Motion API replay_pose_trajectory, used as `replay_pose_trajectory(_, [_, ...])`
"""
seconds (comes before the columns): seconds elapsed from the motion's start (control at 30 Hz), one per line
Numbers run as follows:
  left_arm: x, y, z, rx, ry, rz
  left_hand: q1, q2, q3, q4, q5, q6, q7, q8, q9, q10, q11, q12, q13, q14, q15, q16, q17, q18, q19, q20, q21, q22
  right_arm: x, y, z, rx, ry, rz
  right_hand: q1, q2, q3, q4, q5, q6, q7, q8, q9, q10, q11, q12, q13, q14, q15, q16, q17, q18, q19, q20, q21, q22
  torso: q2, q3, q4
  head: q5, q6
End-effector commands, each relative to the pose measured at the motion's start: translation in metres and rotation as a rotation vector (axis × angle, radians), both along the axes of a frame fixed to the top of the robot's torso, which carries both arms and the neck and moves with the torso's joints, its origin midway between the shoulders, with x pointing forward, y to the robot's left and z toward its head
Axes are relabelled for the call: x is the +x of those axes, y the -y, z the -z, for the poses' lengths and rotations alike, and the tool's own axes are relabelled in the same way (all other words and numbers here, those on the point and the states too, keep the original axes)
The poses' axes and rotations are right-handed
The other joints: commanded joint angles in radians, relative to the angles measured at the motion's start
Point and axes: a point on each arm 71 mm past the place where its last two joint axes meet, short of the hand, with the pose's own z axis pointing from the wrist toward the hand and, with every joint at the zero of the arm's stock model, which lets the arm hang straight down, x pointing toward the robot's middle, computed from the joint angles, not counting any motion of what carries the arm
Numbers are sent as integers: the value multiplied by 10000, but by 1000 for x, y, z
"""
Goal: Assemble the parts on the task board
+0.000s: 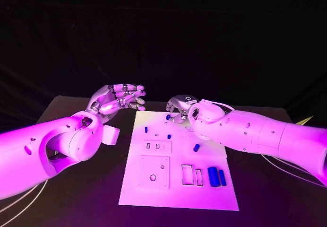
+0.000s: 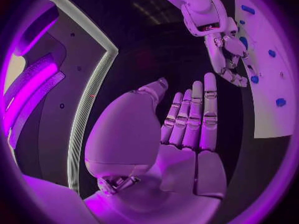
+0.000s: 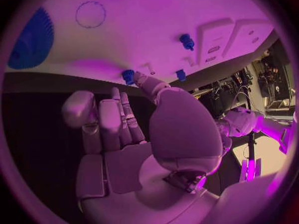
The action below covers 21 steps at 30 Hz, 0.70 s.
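Note:
The white task board (image 1: pixel 178 189) lies in the middle of the black table. Small blue parts stand near its far end (image 1: pixel 168 116) (image 1: pixel 145 128), one lies mid-board (image 1: pixel 197 147), and two blue cylinders (image 1: pixel 217 176) rest at its near right. My right hand (image 1: pixel 181 107) is down at the board's far edge with nothing in it. In the right wrist view its thumb tip (image 3: pixel 142 78) is right beside a small blue part (image 3: pixel 128 76); contact is unclear. My left hand (image 1: pixel 117 99) is raised off the board's far left corner, palm open, fingers (image 2: pixel 193 114) straight and empty.
The board has raised white blocks with slots (image 1: pixel 157 146), a square plate with a hole (image 1: pixel 154 172) and rectangular recesses (image 1: pixel 187 174). A large blue round piece (image 3: pixel 31 40) appears in the right wrist view. Black table (image 1: pixel 81 198) surrounds the board.

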Motion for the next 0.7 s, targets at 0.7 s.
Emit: replay_pose_trajectory(0.7, [7, -4, 1, -47, 58, 65, -90, 52, 16, -59, -33, -77, 345, -59, 13, 4, 16, -46, -10, -86, 9, 57, 26, -11, -95, 3, 47, 24, -24, 118, -17, 2725, -1430, 1850, 429, -442, -441, 840, 496, 735, 51, -12, -91, 3627, -670, 3050, 1829, 746, -510, 2134, 2961, -527, 1367, -506, 2500, 3180, -76, 96, -231, -74, 211])
